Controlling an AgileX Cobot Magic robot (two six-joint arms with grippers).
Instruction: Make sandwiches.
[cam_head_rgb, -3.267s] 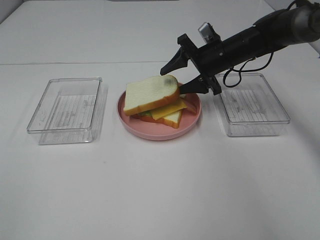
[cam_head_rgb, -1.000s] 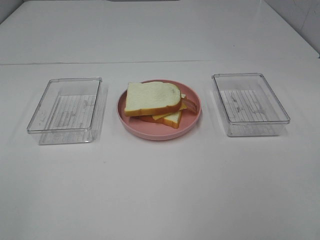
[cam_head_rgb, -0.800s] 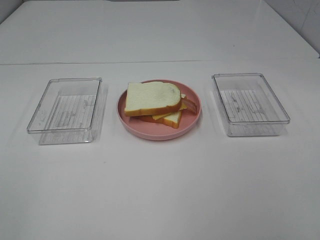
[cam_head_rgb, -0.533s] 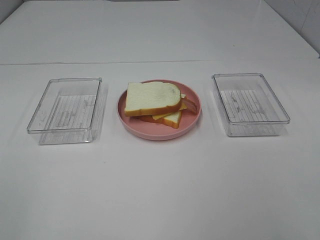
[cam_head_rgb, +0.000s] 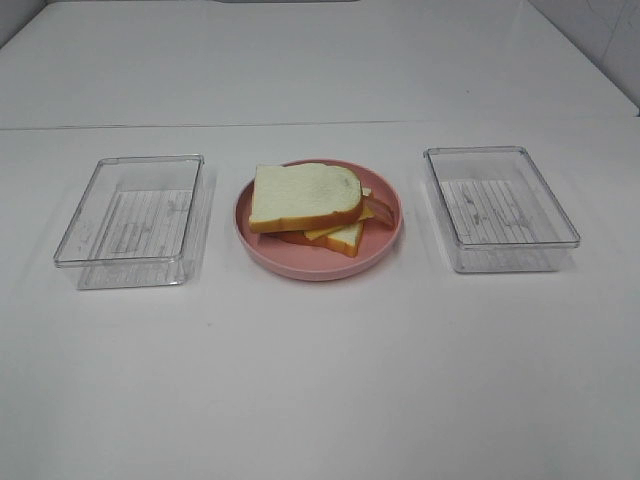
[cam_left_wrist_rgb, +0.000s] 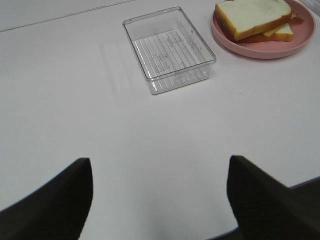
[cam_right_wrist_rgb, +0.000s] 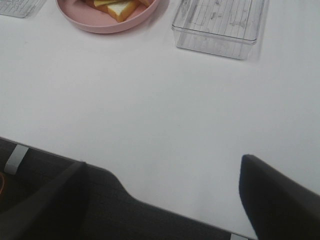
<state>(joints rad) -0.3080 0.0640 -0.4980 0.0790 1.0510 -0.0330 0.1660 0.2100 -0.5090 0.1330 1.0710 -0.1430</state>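
Note:
The sandwich (cam_head_rgb: 308, 205) lies stacked on the round pink plate (cam_head_rgb: 385, 243) at the table's middle: a white bread slice on top, yellow cheese, bacon and a second slice showing beneath. It also shows in the left wrist view (cam_left_wrist_rgb: 255, 17) and partly in the right wrist view (cam_right_wrist_rgb: 117, 6). No gripper shows in the exterior high view. My left gripper (cam_left_wrist_rgb: 160, 200) is open and empty, held back near the table's front edge. My right gripper (cam_right_wrist_rgb: 162, 195) is open and empty, over the front edge of the table.
A clear plastic tray (cam_head_rgb: 130, 215) stands left of the plate and another (cam_head_rgb: 500, 205) to its right; both hold nothing. The left tray shows in the left wrist view (cam_left_wrist_rgb: 170, 47), the right tray in the right wrist view (cam_right_wrist_rgb: 220, 22). The table's front edge (cam_right_wrist_rgb: 150, 202) is below the right gripper.
The right arm, which was at the sandwich with its jaws open 3.3 s ago, has left the exterior high view. The sandwich has lain unmoved for the last second.

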